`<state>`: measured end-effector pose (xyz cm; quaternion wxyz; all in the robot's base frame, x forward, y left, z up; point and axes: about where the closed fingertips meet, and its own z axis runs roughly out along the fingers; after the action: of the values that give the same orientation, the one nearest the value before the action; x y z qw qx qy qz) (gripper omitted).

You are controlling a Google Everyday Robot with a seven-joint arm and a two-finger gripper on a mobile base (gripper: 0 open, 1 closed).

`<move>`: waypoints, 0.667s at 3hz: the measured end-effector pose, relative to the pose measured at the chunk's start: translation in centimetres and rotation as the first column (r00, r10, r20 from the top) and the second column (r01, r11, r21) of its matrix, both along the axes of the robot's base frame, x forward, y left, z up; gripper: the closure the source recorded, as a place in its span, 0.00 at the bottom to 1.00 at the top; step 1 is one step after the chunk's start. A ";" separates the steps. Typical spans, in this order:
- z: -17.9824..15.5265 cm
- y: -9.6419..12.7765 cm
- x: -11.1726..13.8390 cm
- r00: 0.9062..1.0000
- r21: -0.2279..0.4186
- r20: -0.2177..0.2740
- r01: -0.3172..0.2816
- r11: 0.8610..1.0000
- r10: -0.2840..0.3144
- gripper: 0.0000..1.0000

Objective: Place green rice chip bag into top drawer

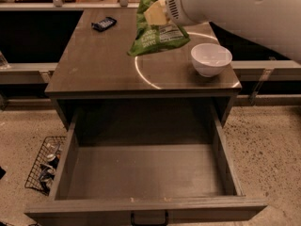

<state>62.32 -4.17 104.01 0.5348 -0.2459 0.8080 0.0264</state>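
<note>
Gripper (pixel 156 14) clamps green rice chip bag (pixel 160 37), hanging above bench (pixel 94 67) rear; top drawer (pixel 141 173) open below bench front edge.

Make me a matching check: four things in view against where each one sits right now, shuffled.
1. green rice chip bag
2. white bowl
3. dark phone
4. top drawer

A. pulled open, in front of the cabinet
B. back left of the cabinet top
C. held up in the gripper, over the cabinet top
D. front right of the cabinet top

Pairs: 1-C, 2-D, 3-B, 4-A
</note>
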 end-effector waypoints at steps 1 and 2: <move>-0.2 0.4 -0.2 1.000 -0.001 -0.006 -0.015 1.000 0.015 1.00; -0.6 0.6 -0.3 0.999 0.001 -0.013 -0.032 1.000 0.032 1.00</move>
<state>62.04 -3.54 103.37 0.5289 -0.2583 0.8076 0.0368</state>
